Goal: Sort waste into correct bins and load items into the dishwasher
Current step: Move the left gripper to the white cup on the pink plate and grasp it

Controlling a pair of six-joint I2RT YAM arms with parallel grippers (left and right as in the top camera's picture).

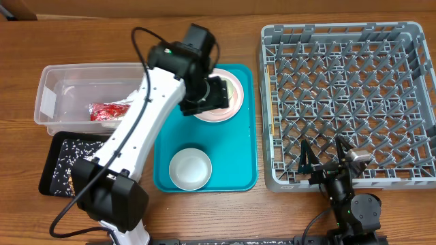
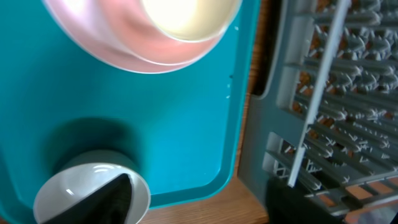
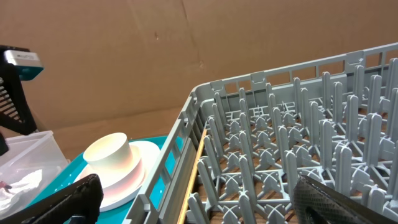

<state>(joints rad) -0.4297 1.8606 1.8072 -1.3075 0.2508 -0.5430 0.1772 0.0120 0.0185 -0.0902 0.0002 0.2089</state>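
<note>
Left gripper (image 1: 211,94) above plate (image 1: 236,95), cup (image 3: 107,152) beneath; finger spread unclear; right gripper (image 1: 321,151) fingers wide, at rack (image 1: 340,68) edge

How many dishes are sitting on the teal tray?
4, all on the teal tray: a plate at its far end, a pink bowl and a small cup stacked on that plate, a bowl at its near end.

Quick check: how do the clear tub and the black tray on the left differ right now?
The clear tub is see-through with tall walls; the black tray is opaque and shallow. The tub holds a red wrapper; the tray holds scattered rice. Both are rectangular and sit left of the teal tray.
</note>
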